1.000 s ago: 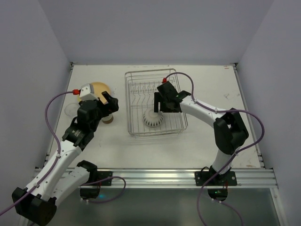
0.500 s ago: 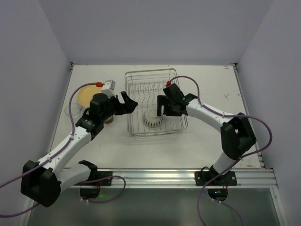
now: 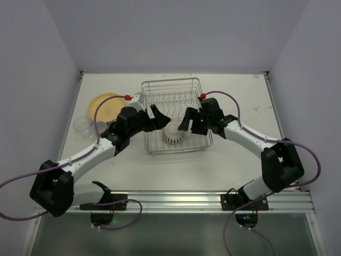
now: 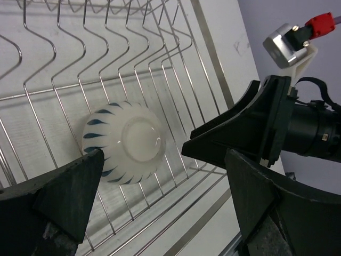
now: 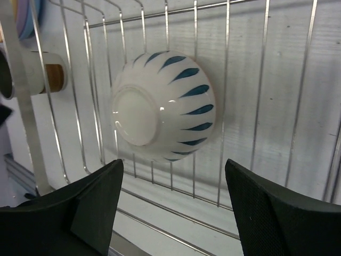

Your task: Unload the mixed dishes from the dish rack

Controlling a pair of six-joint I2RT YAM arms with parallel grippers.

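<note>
While the white ribbed bowl (image 3: 173, 134) lies upside down at the 6 o'clock end of the dish rack (image 3: 170, 80), left gripper (image 3: 157, 119) at its 10 o'clock, right gripper (image 3: 186, 120) at 2 o'clock, jaws wide, empty.

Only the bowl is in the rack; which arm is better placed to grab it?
Probably right: the bowl sits centred between the open fingers of the right gripper, while it lies off toward one finger of the open left gripper.

White links (image 3: 81, 156), black joints (image 3: 279, 166), purple cables (image 3: 221, 93), red plugs (image 3: 203, 96)
</note>
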